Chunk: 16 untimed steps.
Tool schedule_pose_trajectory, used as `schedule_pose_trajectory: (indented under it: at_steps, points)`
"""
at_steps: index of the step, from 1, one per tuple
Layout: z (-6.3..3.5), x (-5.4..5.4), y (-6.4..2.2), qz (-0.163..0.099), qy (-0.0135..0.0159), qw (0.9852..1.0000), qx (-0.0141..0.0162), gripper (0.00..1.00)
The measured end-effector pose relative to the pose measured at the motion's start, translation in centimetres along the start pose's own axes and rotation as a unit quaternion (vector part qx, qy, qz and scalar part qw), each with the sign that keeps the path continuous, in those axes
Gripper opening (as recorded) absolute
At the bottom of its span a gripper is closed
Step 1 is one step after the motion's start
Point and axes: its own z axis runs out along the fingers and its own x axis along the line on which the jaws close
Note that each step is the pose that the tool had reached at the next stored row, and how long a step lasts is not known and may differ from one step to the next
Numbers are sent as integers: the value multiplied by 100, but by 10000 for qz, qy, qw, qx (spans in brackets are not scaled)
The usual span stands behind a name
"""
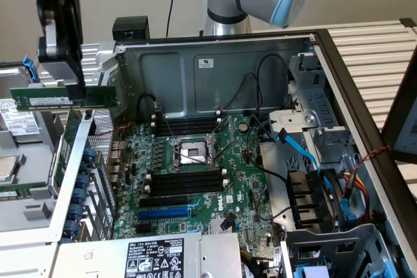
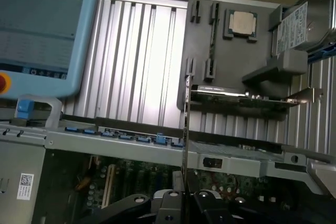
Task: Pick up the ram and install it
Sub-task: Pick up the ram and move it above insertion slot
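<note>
The black gripper [image 1: 64, 84] is closed on the long, thin, green, white-labelled ram stick [image 1: 39, 101], so the picking up looks to be done. The stick hangs level in the air above the edge of the open grey metal computer case [image 1: 176, 76] at the exterior view's left. It is well apart from the black memory slots [image 1: 187, 181] on the green motherboard [image 1: 241, 180]. These slots look empty, so I judge the installing is not yet done.

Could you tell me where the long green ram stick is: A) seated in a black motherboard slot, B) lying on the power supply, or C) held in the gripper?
C: the black gripper clamps the long green ram stick with a white label, clear of the motherboard.
</note>
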Motion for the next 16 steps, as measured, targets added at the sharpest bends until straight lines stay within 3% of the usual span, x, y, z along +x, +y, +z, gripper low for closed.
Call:
schedule_pose_trajectory:
  at_steps: [10,16]
  points:
    - [-45,44,-447,0,0,10000,2,13]
    - [-70,69,-697,-2,9,10000,48,13]
